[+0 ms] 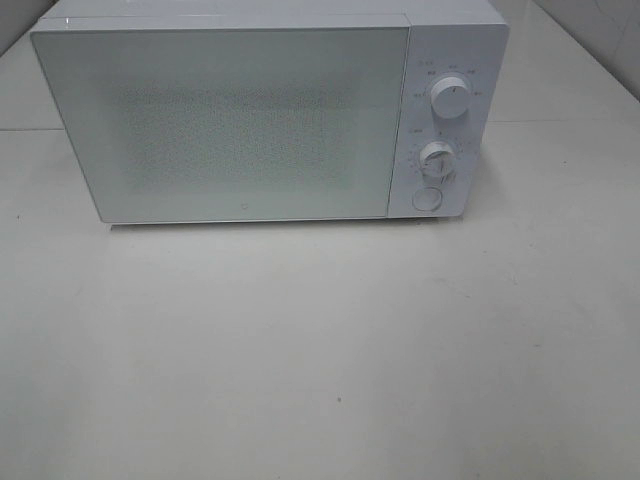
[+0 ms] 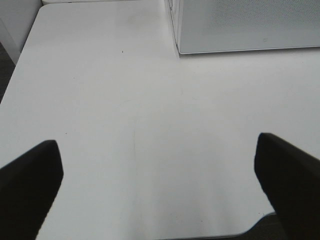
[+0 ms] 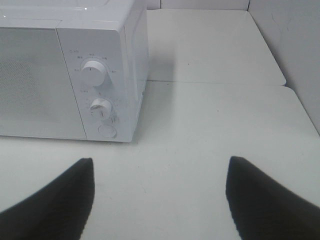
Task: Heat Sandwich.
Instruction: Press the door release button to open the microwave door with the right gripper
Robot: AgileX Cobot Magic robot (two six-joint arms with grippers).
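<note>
A white microwave (image 1: 240, 120) stands at the back of the table with its door shut; two knobs (image 1: 450, 98) and a round button sit on its right panel. The sandwich is out of view. Neither arm shows in the exterior high view. My left gripper (image 2: 157, 187) hovers open over bare tabletop, with the microwave's lower corner (image 2: 240, 30) ahead of it. My right gripper (image 3: 159, 197) is open too, nothing between its fingers, facing the microwave's control panel (image 3: 97, 95).
The white table (image 1: 320, 350) stretches wide in front of the microwave. Its edge (image 2: 10, 85) shows in the left wrist view, and a wall (image 3: 295, 35) rises beside the table in the right wrist view.
</note>
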